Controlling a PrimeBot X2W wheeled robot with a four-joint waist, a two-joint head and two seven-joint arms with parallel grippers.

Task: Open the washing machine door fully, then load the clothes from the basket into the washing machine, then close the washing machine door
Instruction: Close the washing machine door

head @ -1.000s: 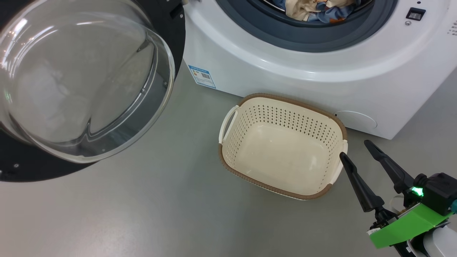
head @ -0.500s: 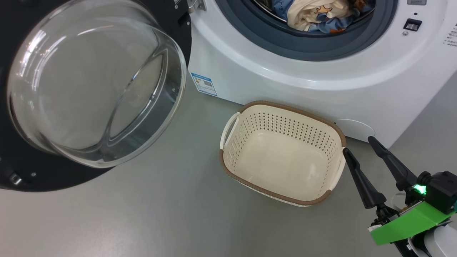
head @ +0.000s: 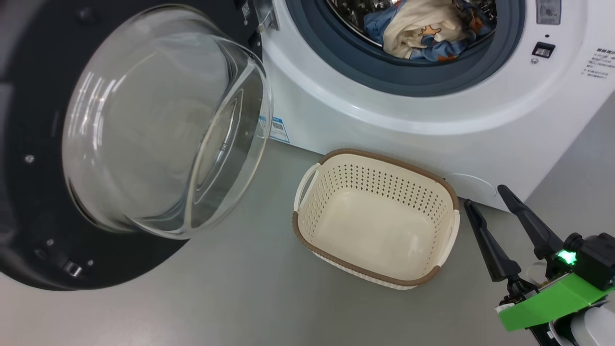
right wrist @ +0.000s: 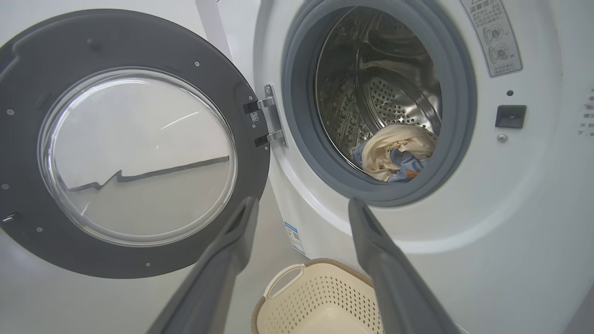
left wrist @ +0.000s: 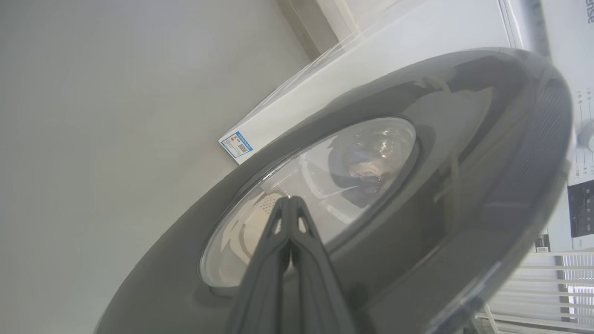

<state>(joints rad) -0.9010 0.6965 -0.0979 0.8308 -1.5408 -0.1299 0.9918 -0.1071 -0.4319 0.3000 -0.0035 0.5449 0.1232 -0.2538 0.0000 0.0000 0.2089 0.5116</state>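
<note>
The washing machine door (head: 144, 125) stands swung out to the left of the washing machine (head: 384, 125), its glass bowl overhanging open floor (head: 216, 298) beside the basket (head: 379, 182), whose bottom lies bare. The clothes (head: 423, 29) sit heaped in the steel drum (right wrist: 385, 93), which the right wrist view looks into past the metal hinge (right wrist: 271, 123). The left wrist view takes in the door's outer face, where the left end effector (left wrist: 288, 204) points with fingers pressed together, gripping nothing. The right end effector (head: 485, 197), spread wide and empty, hovers just beside the basket's right end.
</note>
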